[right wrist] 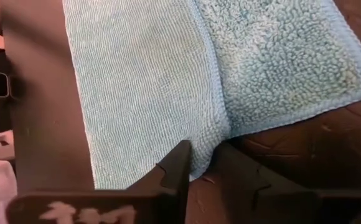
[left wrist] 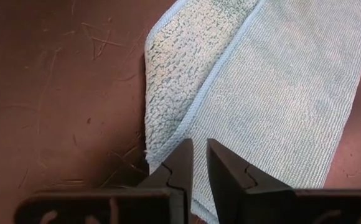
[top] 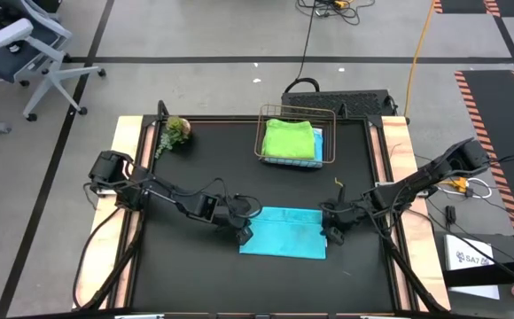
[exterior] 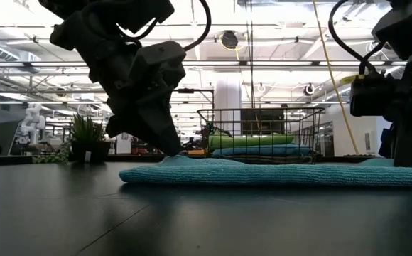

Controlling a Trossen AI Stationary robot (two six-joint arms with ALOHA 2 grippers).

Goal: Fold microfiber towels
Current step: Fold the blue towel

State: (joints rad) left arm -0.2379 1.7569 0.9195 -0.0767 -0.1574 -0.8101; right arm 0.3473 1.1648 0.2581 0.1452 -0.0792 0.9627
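Both end effectors sit at the ends of the teal towel, which lies flat a little toward the front from the middle of the worktop, roughly midway between its left and right edges. Your left end effector is down at the towel's left end with its fingers nearly pressed together, a thin gap showing, the tips over the hem where one layer lies on another; whether cloth is actually pinched you cannot tell. Your right end effector is at the right end, fingers a little apart astride the towel's corner edge, and a grip there is also unclear. The towel looks already doubled once, so you are likely at the start of the next fold: you need a sure pinch on both corners, then a level lift and carry-over. A lime green towel rests on a blue one in the wire basket by the back edge. No readable labels on any of these.
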